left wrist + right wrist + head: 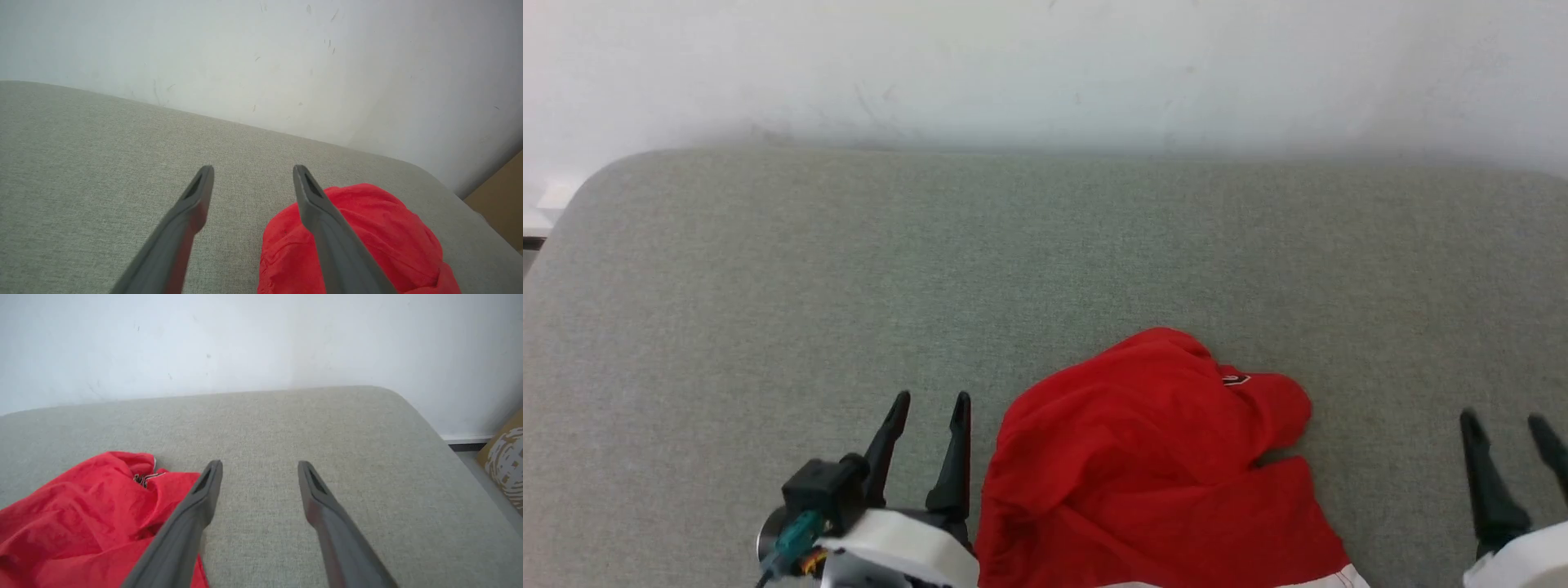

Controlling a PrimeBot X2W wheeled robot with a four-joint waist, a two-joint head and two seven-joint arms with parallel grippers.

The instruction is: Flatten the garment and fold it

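Note:
The red shorts [1152,465] lie crumpled in a heap at the near middle of the grey cushioned surface [1045,261], a bit of white trim at the bottom edge and a small black-and-white logo [1235,380] on top. My left gripper [929,403] hovers open just left of the heap, apart from it. In the left wrist view the shorts [367,228] sit behind the right finger of that gripper [252,170]. My right gripper [1505,421] stands open to the right of the shorts. In the right wrist view the shorts [81,522] lie left of this gripper [260,464].
A white wall [1045,65] rises behind the surface's far edge. A brown cardboard-like object [500,196] stands past the right end, and a patterned yellow thing [504,457] lies on the floor there. Bare grey cloth stretches far beyond and left of the shorts.

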